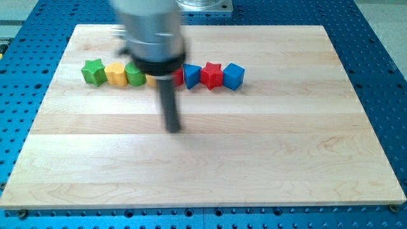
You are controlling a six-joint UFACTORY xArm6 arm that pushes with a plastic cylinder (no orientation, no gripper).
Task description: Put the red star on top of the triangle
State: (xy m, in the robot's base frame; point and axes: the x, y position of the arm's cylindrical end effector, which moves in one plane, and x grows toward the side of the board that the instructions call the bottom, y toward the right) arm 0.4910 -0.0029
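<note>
A straight dark rod hung over a pale wooden board [267, 159], my tip [173, 130] resting on bare wood below a row of small coloured blocks lined up near the view's top. There were no jaws to open or close; the rod ended plainly and touched no block. From the view's left the row ran: a green star block [93, 71], a yellow block [115, 74] of rounded shape, a green block [135, 74], then pieces partly hidden behind the arm's blurred housing, among them a sliver of yellow and a sliver of red whose shapes could not be told. To the view's right of the housing sat a blue block [192, 76], seemingly the triangle, the red star block [212, 75] touching it, and a blue cube [233, 76] just beside the star. The tip stood well apart from the star, below and to the view's left. The star looked light, rigid and likely to slide easily on smooth wood, though its points could make it spin if pushed off-centre. A push through its middle, from the side away from the triangle, appeared the safest contact.
</note>
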